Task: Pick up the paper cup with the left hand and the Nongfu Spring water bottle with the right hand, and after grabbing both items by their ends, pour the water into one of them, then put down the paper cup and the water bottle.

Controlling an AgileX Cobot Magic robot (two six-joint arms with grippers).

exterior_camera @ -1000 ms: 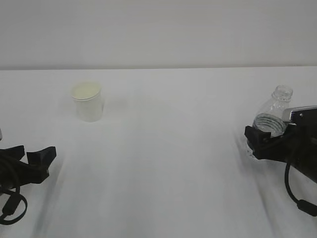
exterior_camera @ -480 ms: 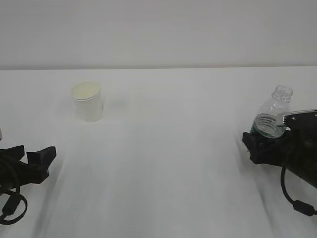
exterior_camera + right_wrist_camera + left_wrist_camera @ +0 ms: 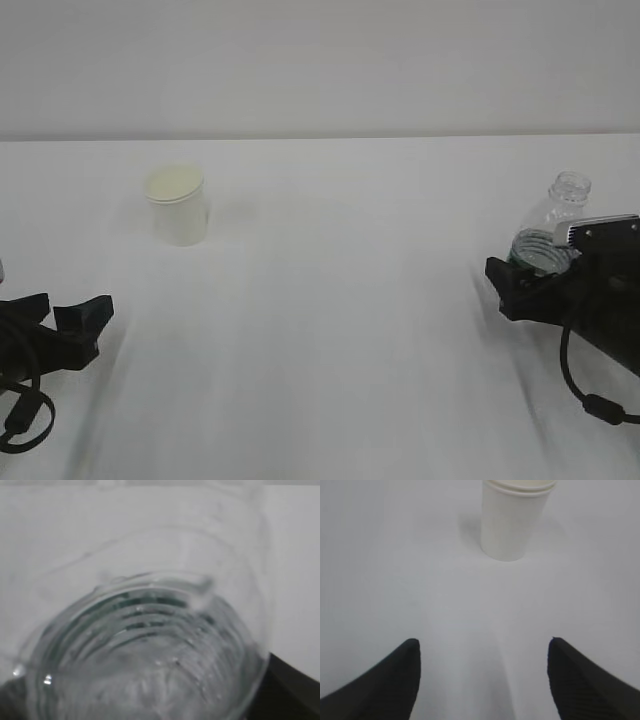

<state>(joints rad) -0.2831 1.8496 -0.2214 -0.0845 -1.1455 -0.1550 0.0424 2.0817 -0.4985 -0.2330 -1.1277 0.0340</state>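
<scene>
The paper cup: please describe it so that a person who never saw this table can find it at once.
Look at the white table, on its far left part. The paper cup stands there upright and alone, ahead of the left tool. It is short, plain white and opaque, unlike the clear bottle on the right side.

On the table (image 3: 340, 300), the paper cup (image 3: 178, 206) stands upright at about ten o'clock from the table's middle, toward the far left. The Nongfu Spring water bottle (image 3: 553, 240) stands at about three o'clock, near the right edge, well apart from the cup. The left hand (image 3: 62, 323) sits at about eight o'clock, at the near left, with the cup at its one o'clock, farther back. The right hand (image 3: 545, 285) is at about four o'clock, just in front of the bottle's lower part and overlapping it.
</scene>
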